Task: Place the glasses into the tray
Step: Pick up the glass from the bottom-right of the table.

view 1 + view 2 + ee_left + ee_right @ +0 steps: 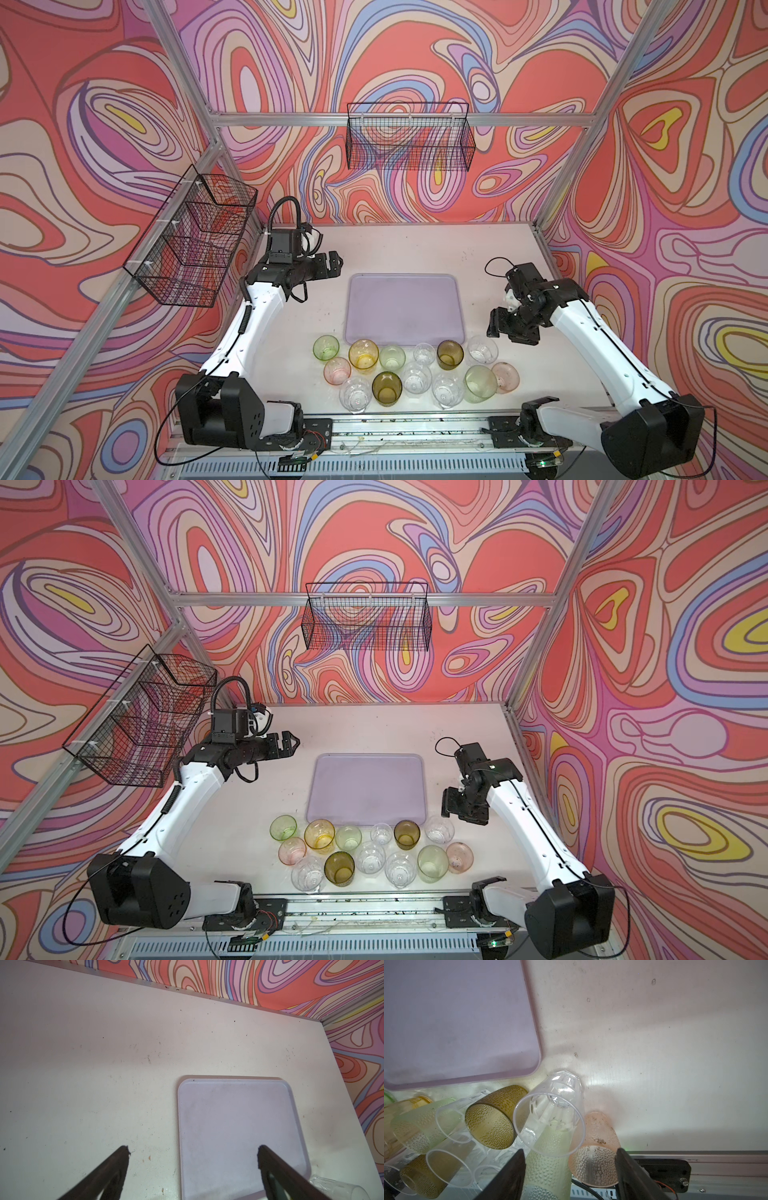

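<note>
Standing clear glass [550,1109] just ahead of right hand [570,1151]

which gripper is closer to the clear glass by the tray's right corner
Right. The right gripper hovers beside the clear glass; the left gripper sits past the tray's far left corner.

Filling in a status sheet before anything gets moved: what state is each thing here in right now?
Flat rectangular pale lavender plastic tray: flat on the table, nothing in it.
Thirteen small translucent tumblers: upright, mouths up, clustered on the table, none in the tray.
Left hand: open, empty.
Right hand: open, empty, poised near the clear faceted tumbler at the tray's corner.
Two black wire baskets: hanging on the frame rails.
</note>
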Tool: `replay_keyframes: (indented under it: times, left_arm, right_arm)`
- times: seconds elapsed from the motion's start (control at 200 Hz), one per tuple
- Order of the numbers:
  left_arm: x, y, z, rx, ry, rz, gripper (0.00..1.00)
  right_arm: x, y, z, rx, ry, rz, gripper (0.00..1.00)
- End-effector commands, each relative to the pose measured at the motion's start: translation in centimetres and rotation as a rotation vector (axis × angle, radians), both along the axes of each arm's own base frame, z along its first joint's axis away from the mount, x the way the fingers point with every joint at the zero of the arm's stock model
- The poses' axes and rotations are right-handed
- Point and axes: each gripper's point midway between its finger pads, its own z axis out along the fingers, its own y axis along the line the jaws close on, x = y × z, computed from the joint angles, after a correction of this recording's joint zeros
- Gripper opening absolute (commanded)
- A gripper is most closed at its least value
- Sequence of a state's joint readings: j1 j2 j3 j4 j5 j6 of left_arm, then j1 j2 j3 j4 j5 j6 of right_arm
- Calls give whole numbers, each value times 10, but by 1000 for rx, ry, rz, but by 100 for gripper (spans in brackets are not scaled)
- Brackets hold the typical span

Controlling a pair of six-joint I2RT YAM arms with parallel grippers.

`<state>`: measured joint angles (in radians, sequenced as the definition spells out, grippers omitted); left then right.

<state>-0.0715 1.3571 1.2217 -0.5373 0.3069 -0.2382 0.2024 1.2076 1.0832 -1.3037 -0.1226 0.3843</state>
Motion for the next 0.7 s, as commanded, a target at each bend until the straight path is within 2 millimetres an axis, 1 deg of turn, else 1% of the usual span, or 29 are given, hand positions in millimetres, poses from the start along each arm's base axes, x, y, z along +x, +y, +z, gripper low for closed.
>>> replay_keyframes:
  times: [0.0,0.12,0.175,0.225,0.311,0.361,0.441,0.486,0.586,0.696]
  left_arm:
    - [-1,-7,3,-23,20,-29,98]
    - [-2,-7,0,-19,33,-33,98]
    - [0,-9,0,-30,32,-37,98]
    - [2,-11,2,-43,30,-44,98]
    - [5,-15,4,-61,31,-61,98]
    - [7,-16,5,-69,33,-63,98]
    - [7,-20,5,-85,43,-75,98]
    - [7,-21,5,-90,45,-78,98]
    - [7,-19,3,-80,52,-68,98]
    - [5,-17,2,-74,59,-62,98]
  right_arm:
    - [5,1,-10,-19,1,-4,70]
    - [7,2,-19,-20,8,-14,69]
    - [7,2,-25,-30,24,-14,68]
    - [9,0,-26,-51,24,-17,67]
    - [13,-2,-27,-66,13,-34,63]
    - [13,-1,-32,-61,25,-46,61]
    - [11,3,-39,-42,37,-61,54]
    - [10,3,-42,-41,40,-65,52]
    - [8,1,-43,-53,49,-65,50]
    - [8,2,-48,-46,62,-65,44]
